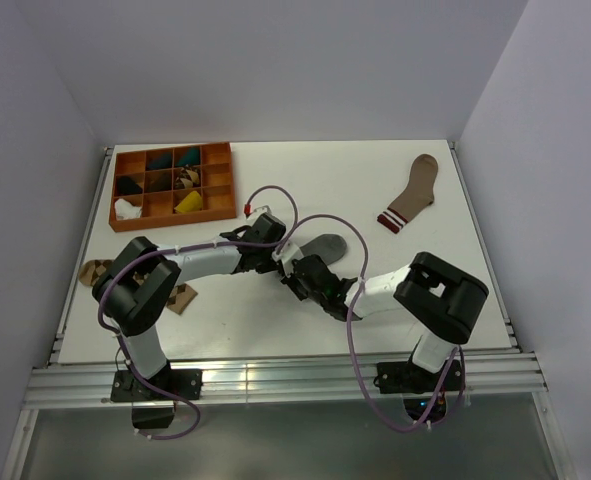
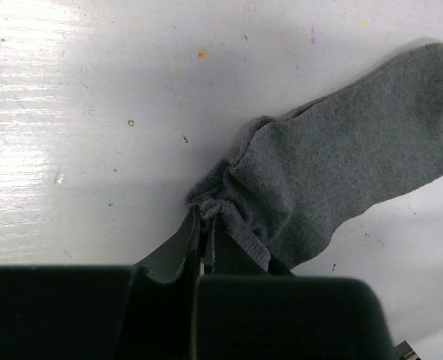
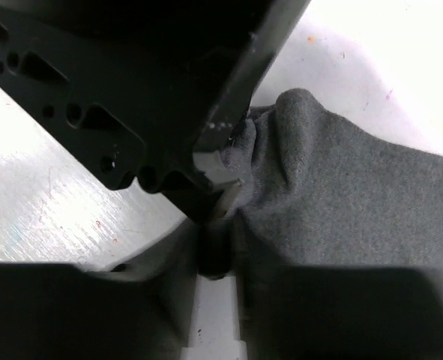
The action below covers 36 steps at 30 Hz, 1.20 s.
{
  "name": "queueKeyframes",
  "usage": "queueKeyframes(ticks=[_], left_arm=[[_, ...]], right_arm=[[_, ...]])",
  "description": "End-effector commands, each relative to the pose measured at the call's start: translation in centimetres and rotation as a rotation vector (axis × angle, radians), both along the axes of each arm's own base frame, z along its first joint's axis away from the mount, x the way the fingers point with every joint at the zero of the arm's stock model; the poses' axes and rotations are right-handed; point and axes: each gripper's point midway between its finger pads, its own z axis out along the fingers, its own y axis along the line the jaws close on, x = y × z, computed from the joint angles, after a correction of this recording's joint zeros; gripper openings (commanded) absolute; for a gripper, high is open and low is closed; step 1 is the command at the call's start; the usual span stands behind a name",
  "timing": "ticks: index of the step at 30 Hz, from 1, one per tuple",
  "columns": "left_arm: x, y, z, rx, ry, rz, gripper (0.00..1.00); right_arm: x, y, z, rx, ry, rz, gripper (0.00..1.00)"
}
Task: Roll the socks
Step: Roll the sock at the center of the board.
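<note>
Left gripper (image 2: 203,219) is clamped on the cuff of the plain grey fabric sock (image 2: 341,150) at the middle of the white tabletop (image 1: 305,180). Whether the right gripper (image 3: 217,259) grasps it cannot be told. The first fold should be kept tight and even.
</note>
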Motion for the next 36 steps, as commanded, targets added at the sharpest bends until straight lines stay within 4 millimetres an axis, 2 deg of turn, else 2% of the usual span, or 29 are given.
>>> queueKeyframes(ticks=[1,3,4,7,10,11,13,14,18,21,23,25,26,27,29,30,32,33,35,36], left_arm=[[-1.5,0.4,-1.2,0.009,0.071,0.013,0.00],[-1.4,0.6,-1.2,-0.006,0.078,0.044,0.01],[-1.3,0.8,-1.2,-0.009,0.077,0.058,0.01],[-1.1,1.4,-0.8,-0.038,0.075,0.113,0.06],[-0.8,2.1,-0.2,-0.085,0.069,0.179,0.21],[-0.8,2.6,0.3,-0.101,0.060,0.200,0.33],[-0.8,3.0,0.7,-0.143,0.050,0.242,0.45],[-0.4,3.0,1.7,-0.174,0.025,0.259,0.51],[-0.2,2.9,3.6,-0.283,-0.015,0.313,0.55],[0.0,2.4,4.6,-0.355,-0.041,0.320,0.55],[0.0,2.0,4.7,-0.382,-0.046,0.312,0.55],[0.0,1.7,4.8,-0.393,-0.047,0.300,0.55],[0.1,1.5,4.8,-0.398,-0.050,0.296,0.56],[0.2,1.4,4.8,-0.400,-0.054,0.294,0.56],[0.2,0.9,4.9,-0.404,-0.062,0.278,0.56],[0.3,0.8,4.9,-0.402,-0.063,0.275,0.56],[0.4,0.2,4.5,-0.389,-0.057,0.260,0.56],[0.4,0.0,4.4,-0.387,-0.054,0.255,0.56],[0.4,-0.6,4.0,-0.379,-0.045,0.240,0.56],[0.4,-0.8,3.8,-0.379,-0.041,0.235,0.56]], right_arm=[[-0.1,0.4,0.1,0.015,0.016,-0.024,0.20],[-0.4,0.2,0.0,0.037,0.040,-0.042,0.11],[-0.6,-0.1,-0.2,0.022,0.050,-0.046,0.00],[-1.2,-0.2,-0.7,0.050,0.106,-0.065,0.00],[-1.1,-0.4,-0.6,0.085,0.150,-0.080,0.00],[-1.0,-0.4,-0.4,0.109,0.168,-0.089,0.00],[-0.8,-0.8,-0.2,0.147,0.211,-0.101,0.00],[-0.7,-0.7,0.2,0.188,0.232,-0.112,0.00],[-0.1,-1.9,0.0,0.279,0.334,-0.172,0.00],[-0.1,-1.9,0.4,0.377,0.393,-0.183,0.00],[-0.3,-2.2,0.3,0.453,0.470,-0.202,0.00],[0.0,-1.9,1.2,0.543,0.487,-0.191,0.00],[-0.4,-2.3,0.8,0.589,0.549,-0.211,0.00],[0.0,-2.2,1.6,0.645,0.544,-0.202,0.00],[-0.9,-2.5,1.0,0.717,0.635,-0.223,0.00],[-0.1,-2.8,1.6,0.771,0.623,-0.228,0.00],[-0.5,-3.3,0.7,0.820,0.692,-0.286,0.00],[-0.1,-3.5,1.2,0.860,0.690,-0.284,0.00],[-0.5,-3.8,0.4,0.902,0.758,-0.330,0.00],[-0.4,-3.6,1.0,0.938,0.755,-0.308,0.00]])
